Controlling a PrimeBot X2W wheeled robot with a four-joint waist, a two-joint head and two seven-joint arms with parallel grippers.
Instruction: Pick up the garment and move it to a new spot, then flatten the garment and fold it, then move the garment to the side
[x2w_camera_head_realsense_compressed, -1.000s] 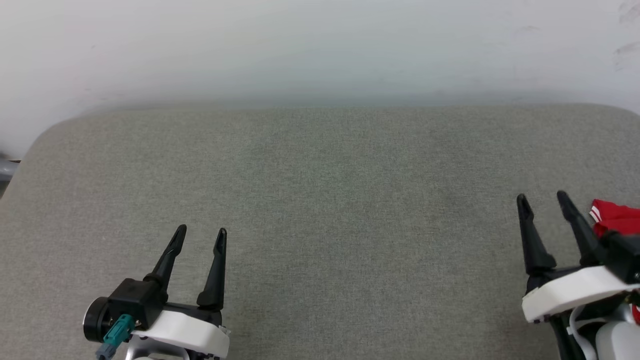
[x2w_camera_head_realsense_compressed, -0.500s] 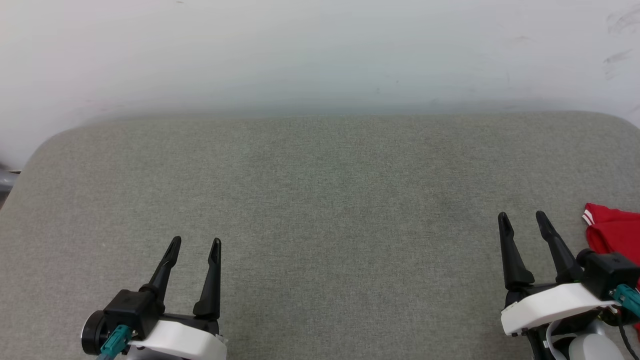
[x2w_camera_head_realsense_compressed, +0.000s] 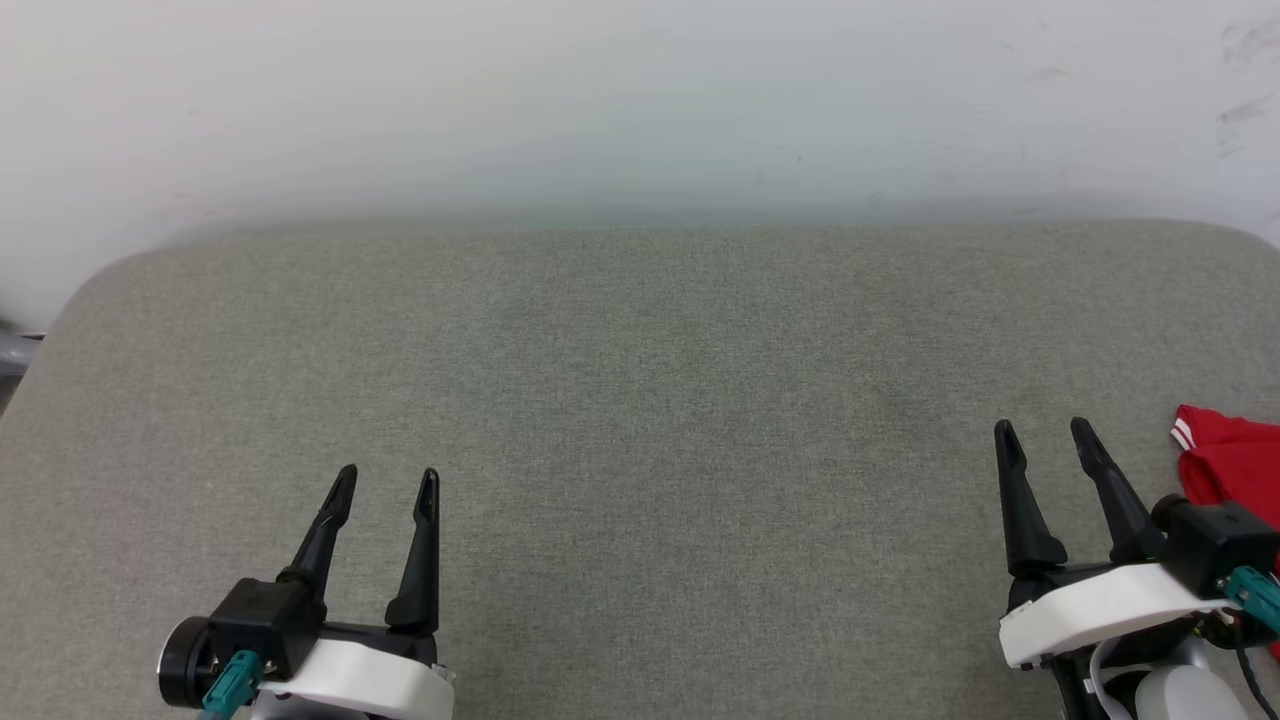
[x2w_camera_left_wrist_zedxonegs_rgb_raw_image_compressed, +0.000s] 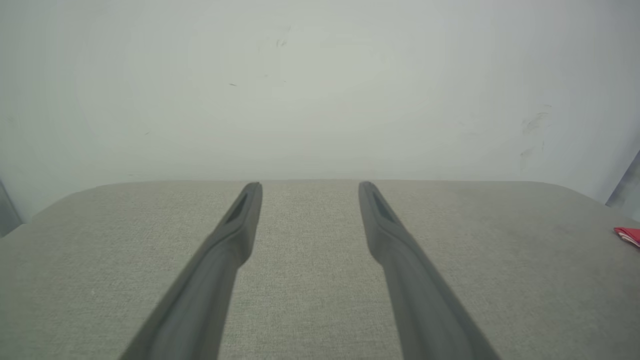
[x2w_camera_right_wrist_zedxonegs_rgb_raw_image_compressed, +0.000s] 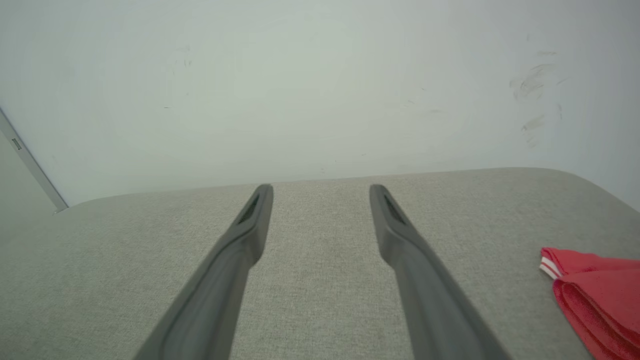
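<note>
On cushion (x2w_camera_head_realsense_compressed: 640, 400), right edge, garment (x2w_camera_head_realsense_compressed: 1235, 462), perhaps folded

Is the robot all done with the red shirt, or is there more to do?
Probably close to done. Done: the garment lies at the right edge of the grey surface, off to the side, apparently folded. In hand: nothing; the left gripper and right gripper are open and empty. Left: perhaps nothing, but most of the garment is cut off, so its fold can't be checked.

Bright, soft, even light with faint shadows. In the wrist views the near fingers (x2w_camera_left_wrist_zedxonegs_rgb_raw_image_compressed: 205, 290) blur; the far wall (x2w_camera_head_realsense_compressed: 640, 100) looks hazy.
</note>
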